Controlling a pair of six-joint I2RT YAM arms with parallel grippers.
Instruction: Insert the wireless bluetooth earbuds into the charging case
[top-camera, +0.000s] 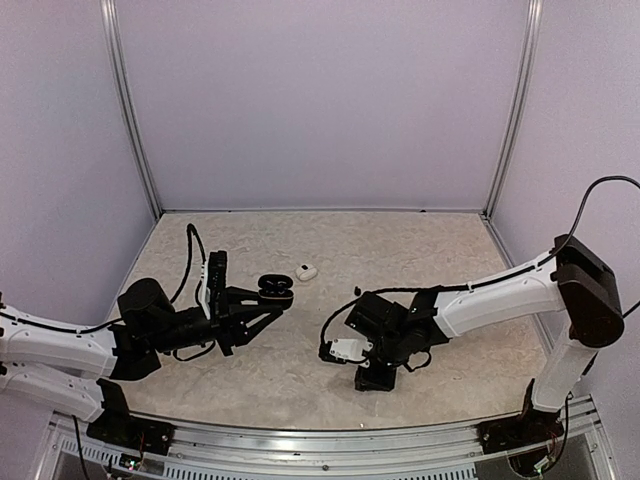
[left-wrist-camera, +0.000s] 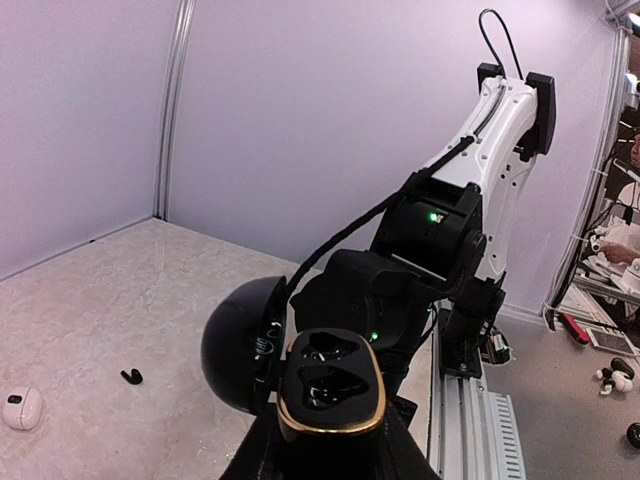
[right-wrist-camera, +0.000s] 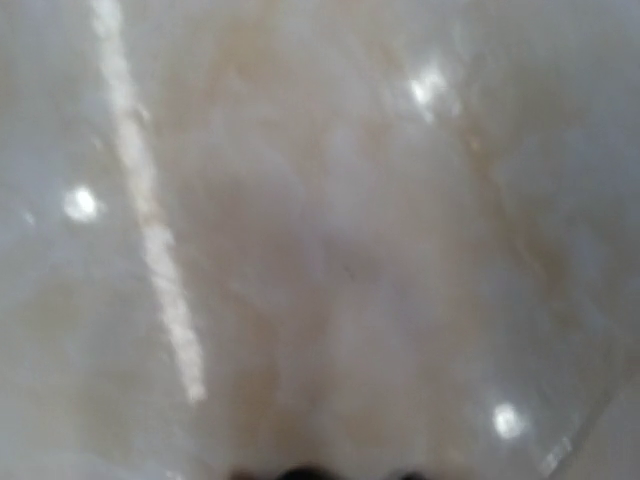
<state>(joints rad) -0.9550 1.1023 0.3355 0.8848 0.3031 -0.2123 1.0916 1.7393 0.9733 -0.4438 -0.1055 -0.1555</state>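
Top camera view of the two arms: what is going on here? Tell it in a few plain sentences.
The left gripper holds the black charging case, lid open, above the table. The right gripper points straight down close to the table; whether it holds anything cannot be seen. A black earbud, not yet in the black case, and a small white case lie loose on the table.

The counter (top-camera: 330, 240) is a pale beige slab with faint marbled veining, closed in on three sides by plain lilac wall panels (top-camera: 320, 100). Slim aluminium posts (top-camera: 130, 110) stand at the two back corners, and a ribbed metal rail (top-camera: 330, 452) runs along the near edge. Seen close up, the surface is glossy, with small bright glints of light (right-wrist-camera: 80, 203) and one long pale streak (right-wrist-camera: 150, 250). Past the enclosure's open side lies a grey floor (left-wrist-camera: 560, 420).
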